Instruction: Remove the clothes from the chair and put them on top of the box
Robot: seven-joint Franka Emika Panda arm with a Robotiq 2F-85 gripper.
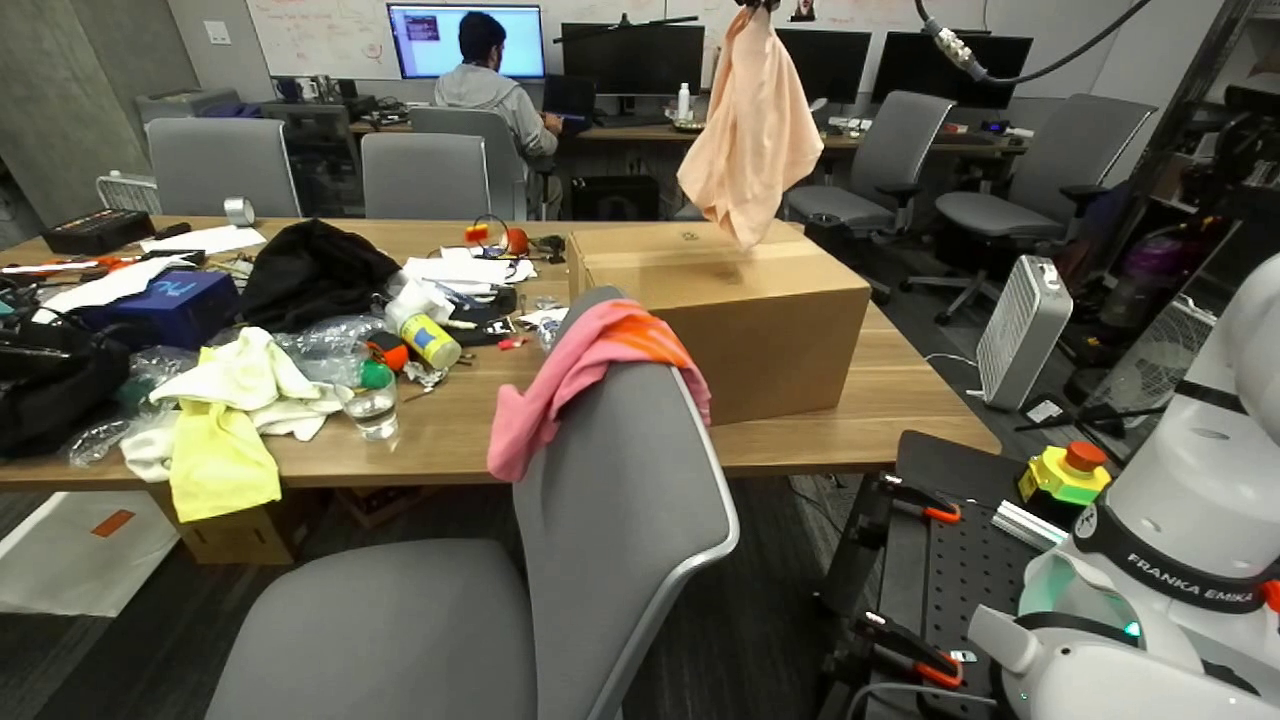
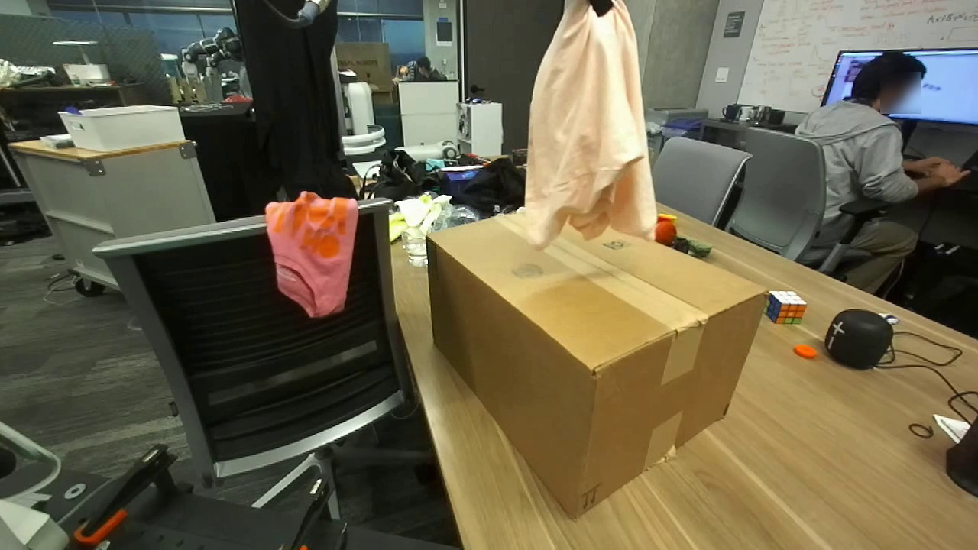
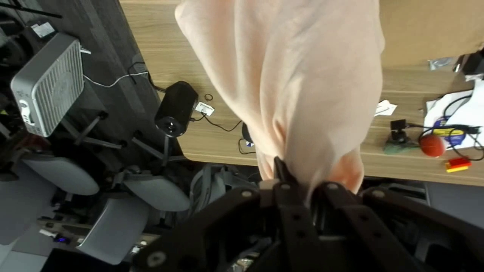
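Gripper (image 3: 306, 185): narrow, pinching a gathered bunch of the peach cloth (image 3: 317, 83); in both exterior views only a dark scrap of it shows at the top edge.
Peach cloth: up in the air, hanging in loose folds from the gripper; in both exterior views its lower end overlaps the top of the cardboard box (image 2: 512, 344). Whether it touches the box, I cannot tell.
Pink cloth (image 2: 313, 252): marked with orange, draped over the top of the back of the chair (image 1: 630, 480).
Chair: grey in front, black behind, its back just beside the long edge of the table (image 2: 810, 451).
Box: taped along the top, resting on the table.
Small things near the box: in an exterior view, a puzzle cube (image 2: 785, 307), an orange disc (image 2: 804, 351) and a black speaker (image 2: 859, 338).
Messy end of the table: a yellow cloth (image 1: 225, 455) hanging partly over the edge, a glass (image 1: 372, 412) of clear liquid near it, a blue box (image 1: 165, 305) and a black heap (image 1: 315, 275) farther back.
Robot arm (image 1: 1190, 480): white, at the side of an exterior view, a red stop button (image 1: 1083, 456) near it.
Man (image 1: 500, 100): seated at a desk (image 1: 630, 132) in a grey hooded top, before a lit screen (image 1: 430, 55).
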